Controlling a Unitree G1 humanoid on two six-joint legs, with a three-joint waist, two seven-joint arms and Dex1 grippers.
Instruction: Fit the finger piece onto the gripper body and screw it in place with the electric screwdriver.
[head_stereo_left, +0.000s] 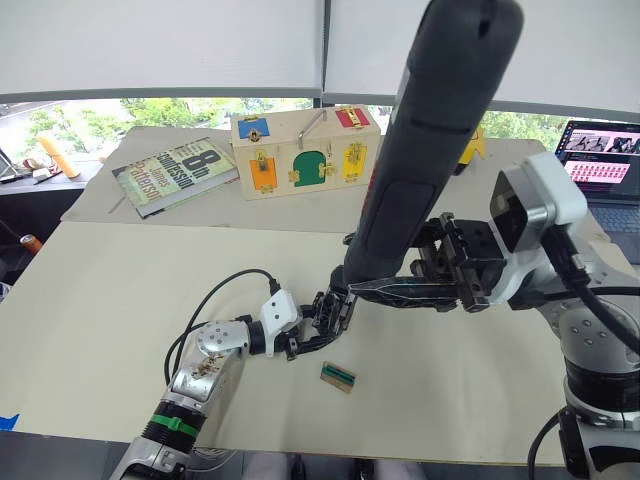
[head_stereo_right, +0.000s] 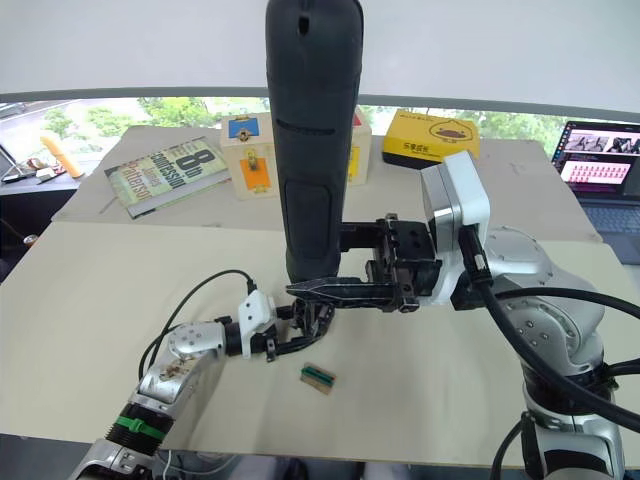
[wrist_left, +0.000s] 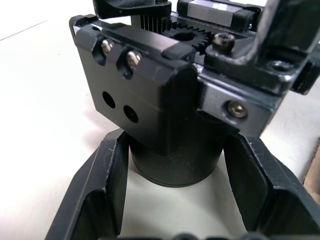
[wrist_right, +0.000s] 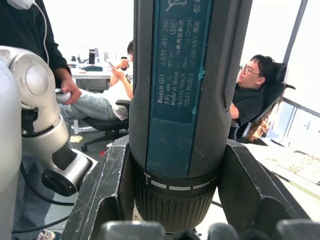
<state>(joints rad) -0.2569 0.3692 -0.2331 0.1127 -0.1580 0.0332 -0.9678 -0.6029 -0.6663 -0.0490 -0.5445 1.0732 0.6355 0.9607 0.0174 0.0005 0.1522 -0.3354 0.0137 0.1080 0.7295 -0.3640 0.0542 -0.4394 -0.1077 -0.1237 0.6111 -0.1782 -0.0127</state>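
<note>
Right gripper (head_stereo_right: 345, 291) clamps the electric screwdriver (head_stereo_right: 312, 140) upright, its lower end over the gripper body (head_stereo_left: 335, 310), which the left gripper (head_stereo_left: 322, 322) pinches on the surface (head_stereo_left: 120, 330), green-and-tan rectangle (head_stereo_left: 338, 376) just beside.

Pale beige table (head_stereo_left: 120, 330). Near front centre, small flat green-and-tan rectangle (head_stereo_left: 338, 376) lies flat. Gripper body (head_stereo_left: 325, 318) rests just beside it. Far side: book (head_stereo_left: 176, 174) lying flat at left, wooden latch box (head_stereo_left: 304, 151) standing beside it, yellow box (head_stereo_right: 431, 148) further right, open laptop (head_stereo_left: 606, 170) at right edge.
</note>
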